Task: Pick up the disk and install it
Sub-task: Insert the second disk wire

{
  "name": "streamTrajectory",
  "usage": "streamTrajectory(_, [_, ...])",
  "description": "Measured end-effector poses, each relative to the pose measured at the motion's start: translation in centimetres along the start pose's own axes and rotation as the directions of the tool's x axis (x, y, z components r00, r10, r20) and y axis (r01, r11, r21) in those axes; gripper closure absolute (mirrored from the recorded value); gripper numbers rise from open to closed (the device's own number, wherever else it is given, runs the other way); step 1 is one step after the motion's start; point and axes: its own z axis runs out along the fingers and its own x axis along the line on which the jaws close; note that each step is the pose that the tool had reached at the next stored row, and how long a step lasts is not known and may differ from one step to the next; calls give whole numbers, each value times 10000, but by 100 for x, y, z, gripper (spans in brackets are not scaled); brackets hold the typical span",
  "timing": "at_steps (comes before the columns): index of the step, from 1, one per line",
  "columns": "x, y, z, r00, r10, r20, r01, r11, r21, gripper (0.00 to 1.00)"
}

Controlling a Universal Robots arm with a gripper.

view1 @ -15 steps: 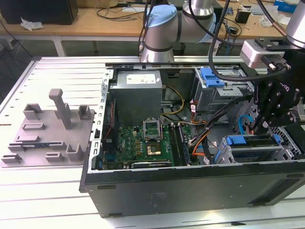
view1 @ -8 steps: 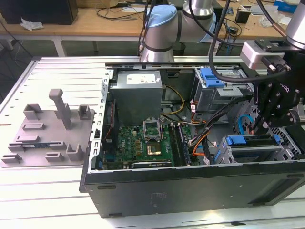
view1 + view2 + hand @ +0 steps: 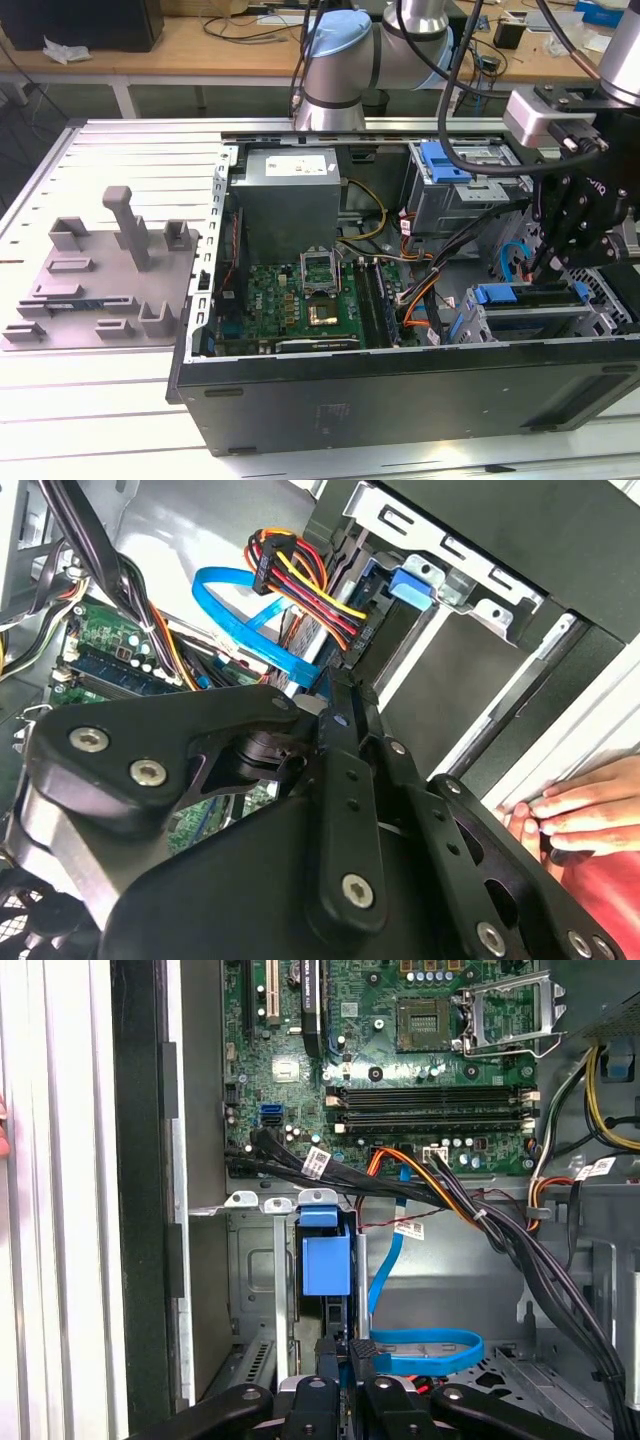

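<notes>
- At the exterior view's right, I see my gripper [image 3: 552, 262] hanging low inside the open computer case [image 3: 400, 392], just above the drive cage at the near right corner.
- The gripper is clenched.
- In that cage sits the disk [image 3: 522, 296]; its blue caddy rail is level with the cage top.
- In the first wrist view, the disk [image 3: 326, 1260] stands edge-on in its slot, and the gripper [image 3: 341, 1358] is just beside its end, maybe touching it.
- A blue flat cable [image 3: 420, 1344] curls beside the gripper, and the motherboard [image 3: 400, 1060] lies farther away.
- In the second wrist view, a person's hand [image 3: 572, 815] is outside the case, away from the gripper [image 3: 336, 695].
- Far at the exterior view's left, a grey fixture plate [image 3: 100, 292] lies on the table, right beside the case.
</notes>
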Motion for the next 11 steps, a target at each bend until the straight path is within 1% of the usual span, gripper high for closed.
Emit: streamTrajectory(11, [-1,-3,22,10000,0,0,0,10000,0,84])
